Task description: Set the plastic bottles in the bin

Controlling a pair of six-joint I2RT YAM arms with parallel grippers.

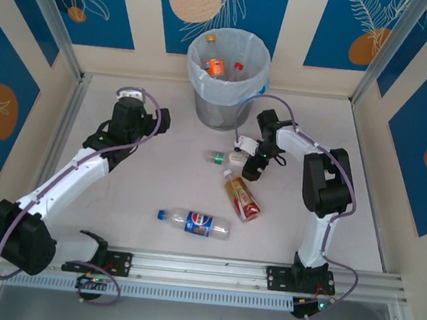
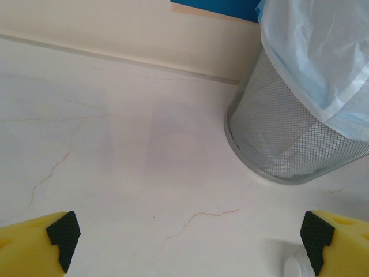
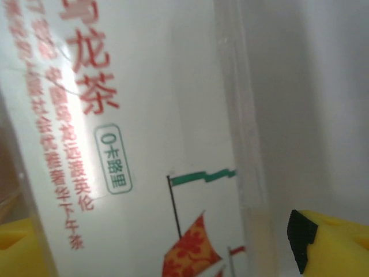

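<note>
Bin (image 1: 219, 111) stands far centre on table (image 1: 142, 179), with an orange-labelled bottle (image 1: 215, 67) and a red-capped bottle (image 1: 238, 66) inside. Left gripper (image 1: 159, 120) sits left of bin, jaws fully apart, empty; right gripper (image 1: 248, 164) is just near of bin, jaws wide and astride the green-capped bottle (image 1: 227, 158), with a gap at one pad (image 3: 301, 236), so not clamped. Lying nearer: blue-labelled bottle (image 1: 195, 222), red-labelled bottle (image 1: 244, 200).
</note>
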